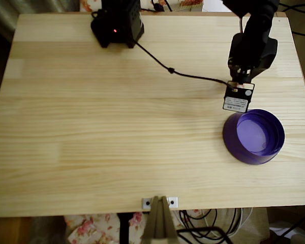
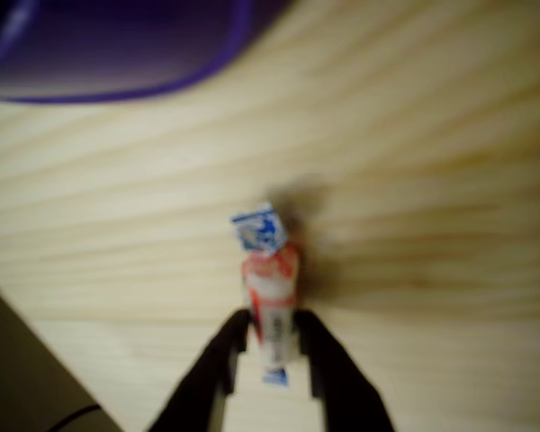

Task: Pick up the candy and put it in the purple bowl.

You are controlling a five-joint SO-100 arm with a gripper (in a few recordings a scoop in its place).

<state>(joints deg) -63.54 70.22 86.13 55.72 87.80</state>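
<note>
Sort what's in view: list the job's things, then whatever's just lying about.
Job: candy, pinched in the gripper; purple bowl, nothing in it yet.
Lying about: black box with a red light, its black cable, table.

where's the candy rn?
Wrist view: candy pinched between the end effector fingers, above the table, purple bowl at upper left.

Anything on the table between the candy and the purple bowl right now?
No. In the wrist view, only bare wood lies between the candy, pinched in the tool, and the purple bowl.
</note>
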